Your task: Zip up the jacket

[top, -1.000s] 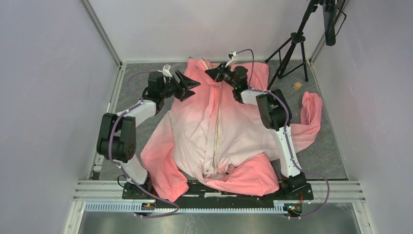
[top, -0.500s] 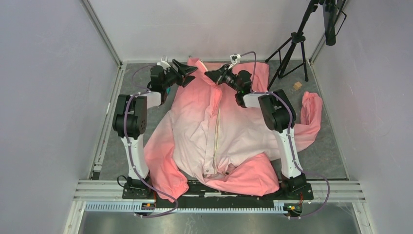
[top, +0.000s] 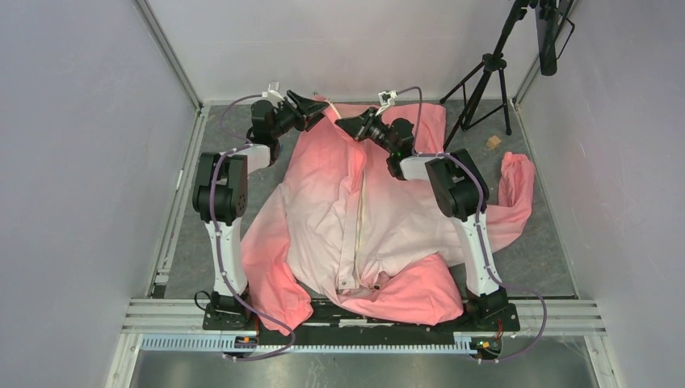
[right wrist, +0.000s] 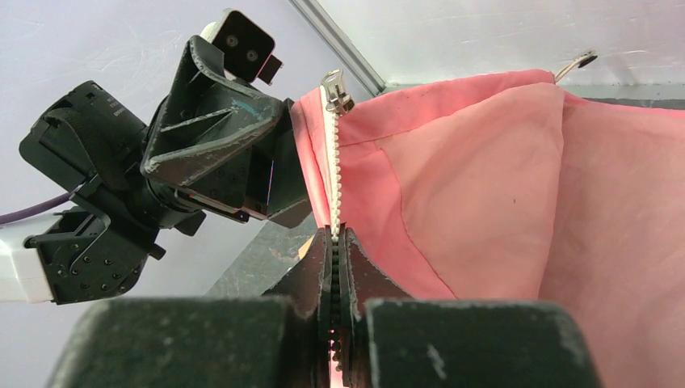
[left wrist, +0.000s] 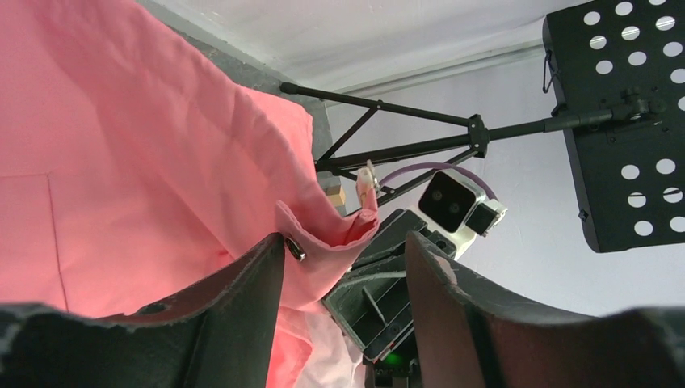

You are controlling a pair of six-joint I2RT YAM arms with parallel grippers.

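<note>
**Left arm reaching up to the collar while the right keeps its pinch on the zipper**

In the top view, the left gripper (top: 321, 109) is now sitting at the upper left of the collar. A second ago it was hanging lower, over the left shoulder of the garment, with the arm's elbow swung out toward the left wall. That arm is now standing straighter and reaching toward the top of the frame. In the left wrist view its fingers (left wrist: 258, 283) are standing apart. The collar's corner, which carries a small metal snap stud (left wrist: 296, 249), is lying in the gap between them and is not pinched.

The large salmon-pink fabric jacket (top: 323, 186), fading to pale whitish pink, is lying spread front-up in the middle of the grey table (top: 533, 259). Its sleeves are trailing to the lower left and the right, much as they were before. Its long cream zipper strip (top: 361, 210) is running down the centre.

Just right of the collar, the right gripper (top: 347, 125) is sitting about where it was a second ago. In the right wrist view its fingers (right wrist: 355, 267) are pressing together on the cream teeth. The silver slider (right wrist: 335, 90) is showing at the top of the raised edge, above the fingers.

A black tripod (top: 485, 81) is standing at the upper right.
</note>
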